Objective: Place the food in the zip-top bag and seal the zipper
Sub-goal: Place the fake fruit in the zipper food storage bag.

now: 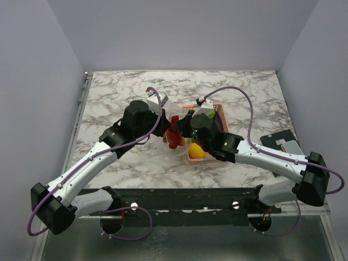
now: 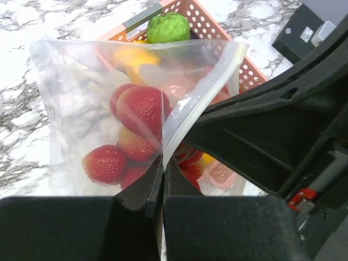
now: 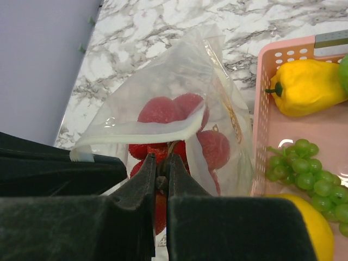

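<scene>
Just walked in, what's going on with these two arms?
The left gripper pinches the mouth edge of the zip-top bag. The right gripper appears shut on the stem of the strawberry cluster inside the bag. A yellow pepper and green grapes lie in the pink basket; the zipper is unsealed.

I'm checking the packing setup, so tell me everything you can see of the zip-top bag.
The zip-top bag is clear, crinkly film with a whitish zipper strip along its mouth, which looks open. It holds red berries and is beside the pink basket. The left pincer is shut on its rim; the right pincer is closed at the mouth, whether on film or a berry stem I cannot tell.
</scene>
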You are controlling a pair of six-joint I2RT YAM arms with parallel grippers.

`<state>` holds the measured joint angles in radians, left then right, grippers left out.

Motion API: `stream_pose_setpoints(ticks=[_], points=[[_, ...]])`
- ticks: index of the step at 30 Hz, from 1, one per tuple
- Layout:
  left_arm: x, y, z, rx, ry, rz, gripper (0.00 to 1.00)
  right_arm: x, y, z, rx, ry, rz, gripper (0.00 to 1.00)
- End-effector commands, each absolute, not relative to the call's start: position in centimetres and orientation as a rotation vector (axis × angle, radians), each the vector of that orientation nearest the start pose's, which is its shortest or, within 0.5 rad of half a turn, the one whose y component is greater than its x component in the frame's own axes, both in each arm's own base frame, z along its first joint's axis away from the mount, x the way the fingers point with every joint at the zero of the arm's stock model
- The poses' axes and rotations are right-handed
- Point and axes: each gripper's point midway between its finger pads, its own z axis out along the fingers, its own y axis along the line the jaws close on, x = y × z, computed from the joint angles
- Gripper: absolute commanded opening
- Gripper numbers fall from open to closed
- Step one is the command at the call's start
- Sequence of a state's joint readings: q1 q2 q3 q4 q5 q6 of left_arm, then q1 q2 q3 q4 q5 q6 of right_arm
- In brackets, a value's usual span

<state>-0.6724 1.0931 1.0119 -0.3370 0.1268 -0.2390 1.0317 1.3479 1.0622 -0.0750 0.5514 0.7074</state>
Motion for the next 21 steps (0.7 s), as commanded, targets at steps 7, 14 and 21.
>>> stream_pose_setpoints(ticks=[7, 14, 21], points=[[25.1, -25.8, 26.9, 0.532, 1.907, -0.870, 0.00, 28.1, 34.5, 23.5, 0.020, 1.946, 0.674, 0.04], [25.6, -25.0, 27.7, 0.489, 1.878, -0.858, 0.00, 28.2, 34.7, 24.1, -0.033, 1.948, 0.646, 0.48], [26.4, -24.0, 27.8, 0.429, 1.879, -0.829, 0.00, 27.3, 34.8, 26.8, -0.111, 1.938, 0.675, 0.63]])
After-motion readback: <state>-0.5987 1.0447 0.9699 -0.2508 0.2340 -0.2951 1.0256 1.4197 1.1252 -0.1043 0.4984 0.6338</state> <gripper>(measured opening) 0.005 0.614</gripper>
